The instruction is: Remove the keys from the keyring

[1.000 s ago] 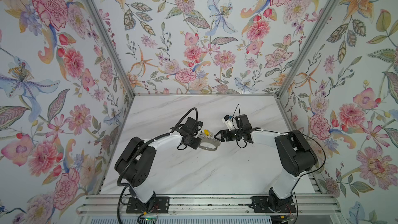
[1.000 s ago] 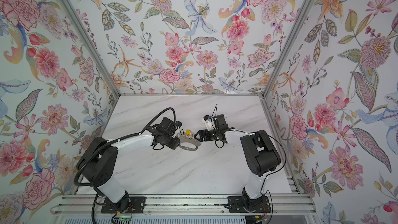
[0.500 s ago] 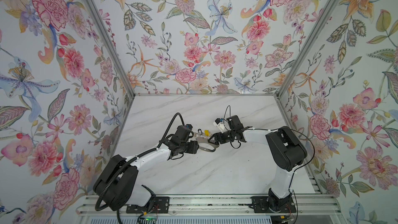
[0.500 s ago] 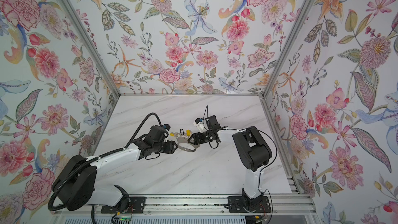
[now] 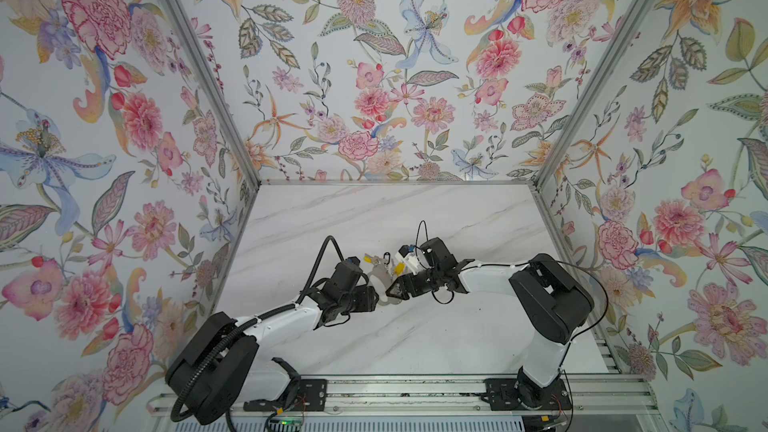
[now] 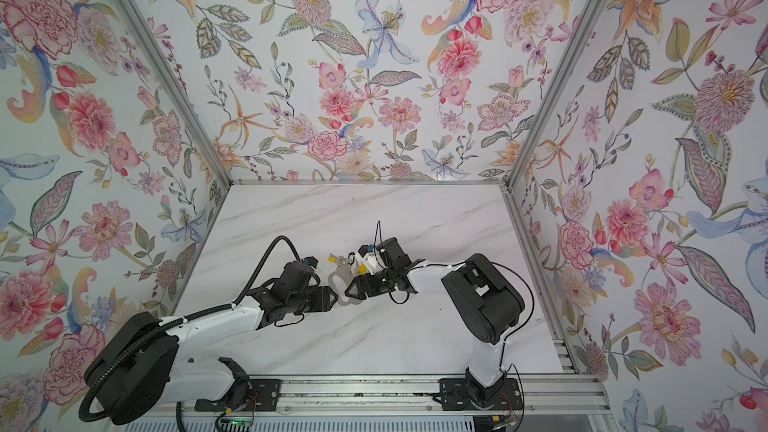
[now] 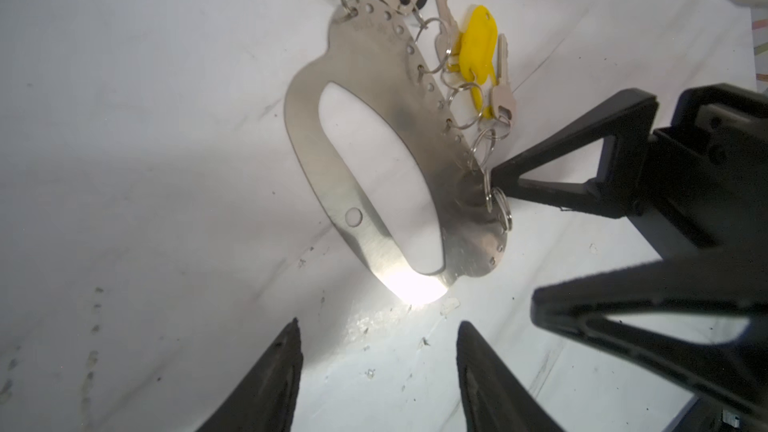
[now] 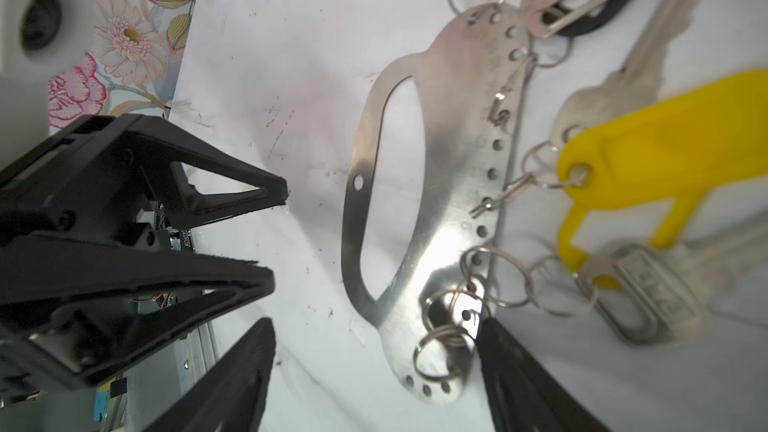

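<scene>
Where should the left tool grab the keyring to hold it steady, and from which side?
Probably the plain band of the keyring beside its long opening, opposite the holed edge where the keys hang. It lies flat on the table, that side is bare, and the right tool already works the holed edge. The left tool faces its rounded end, open.

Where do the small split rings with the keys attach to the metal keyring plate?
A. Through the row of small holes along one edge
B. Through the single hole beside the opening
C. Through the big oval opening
A: in the left wrist view the split rings pass through the edge holes of the keyring.
</scene>
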Robot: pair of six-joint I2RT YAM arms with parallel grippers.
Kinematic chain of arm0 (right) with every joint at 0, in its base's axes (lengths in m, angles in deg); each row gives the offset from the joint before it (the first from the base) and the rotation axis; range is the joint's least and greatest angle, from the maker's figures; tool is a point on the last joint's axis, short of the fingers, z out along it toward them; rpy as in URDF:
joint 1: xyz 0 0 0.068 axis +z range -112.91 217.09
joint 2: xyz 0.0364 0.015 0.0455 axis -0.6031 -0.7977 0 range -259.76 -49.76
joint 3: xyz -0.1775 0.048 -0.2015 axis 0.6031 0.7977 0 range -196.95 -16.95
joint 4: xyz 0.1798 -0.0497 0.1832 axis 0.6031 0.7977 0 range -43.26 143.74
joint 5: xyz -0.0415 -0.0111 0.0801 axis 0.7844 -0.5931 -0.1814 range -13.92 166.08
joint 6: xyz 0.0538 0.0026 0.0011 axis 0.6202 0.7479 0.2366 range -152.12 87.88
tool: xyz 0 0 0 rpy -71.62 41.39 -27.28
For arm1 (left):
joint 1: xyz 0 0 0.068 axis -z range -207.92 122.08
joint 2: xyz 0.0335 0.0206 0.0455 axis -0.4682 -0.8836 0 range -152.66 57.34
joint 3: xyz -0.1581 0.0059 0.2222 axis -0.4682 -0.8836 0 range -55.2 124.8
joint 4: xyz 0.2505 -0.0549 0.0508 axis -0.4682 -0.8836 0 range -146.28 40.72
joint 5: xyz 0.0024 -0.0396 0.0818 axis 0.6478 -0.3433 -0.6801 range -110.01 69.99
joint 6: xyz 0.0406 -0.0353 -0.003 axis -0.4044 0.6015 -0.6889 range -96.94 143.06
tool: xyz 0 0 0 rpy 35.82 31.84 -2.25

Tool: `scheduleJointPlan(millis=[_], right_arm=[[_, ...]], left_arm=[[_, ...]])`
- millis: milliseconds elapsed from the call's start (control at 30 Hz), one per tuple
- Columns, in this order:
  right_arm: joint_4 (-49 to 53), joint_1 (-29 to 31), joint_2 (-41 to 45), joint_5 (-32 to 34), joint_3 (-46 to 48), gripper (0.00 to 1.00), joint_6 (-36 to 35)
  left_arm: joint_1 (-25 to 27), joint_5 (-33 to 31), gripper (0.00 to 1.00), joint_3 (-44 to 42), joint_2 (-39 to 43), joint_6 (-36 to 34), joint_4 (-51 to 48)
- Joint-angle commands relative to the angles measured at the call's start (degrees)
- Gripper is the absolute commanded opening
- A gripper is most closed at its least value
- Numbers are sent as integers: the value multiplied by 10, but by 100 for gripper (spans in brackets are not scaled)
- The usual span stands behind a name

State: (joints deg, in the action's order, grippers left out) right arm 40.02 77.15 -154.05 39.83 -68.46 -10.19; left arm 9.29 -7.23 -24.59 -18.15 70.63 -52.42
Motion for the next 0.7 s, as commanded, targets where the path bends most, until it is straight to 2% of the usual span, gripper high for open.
scheduleJointPlan(millis=[0,67,167,500,667], right_arm=[[-25,2,32,64,13,79,69],[-8,2,38,104,9,79,71],[0,3,37,124,7,78,78],[6,19,4,136,-10,68,78],[3,29,-13,140,-15,66,78]], left_arm=[[2,-15,60,-10,-1,26,44],[-5,-18,57,-11,-11,26,51],[-12,-18,55,-11,-22,25,62],[-14,-22,50,-18,-48,32,81],[-14,-21,48,-19,-71,32,93]])
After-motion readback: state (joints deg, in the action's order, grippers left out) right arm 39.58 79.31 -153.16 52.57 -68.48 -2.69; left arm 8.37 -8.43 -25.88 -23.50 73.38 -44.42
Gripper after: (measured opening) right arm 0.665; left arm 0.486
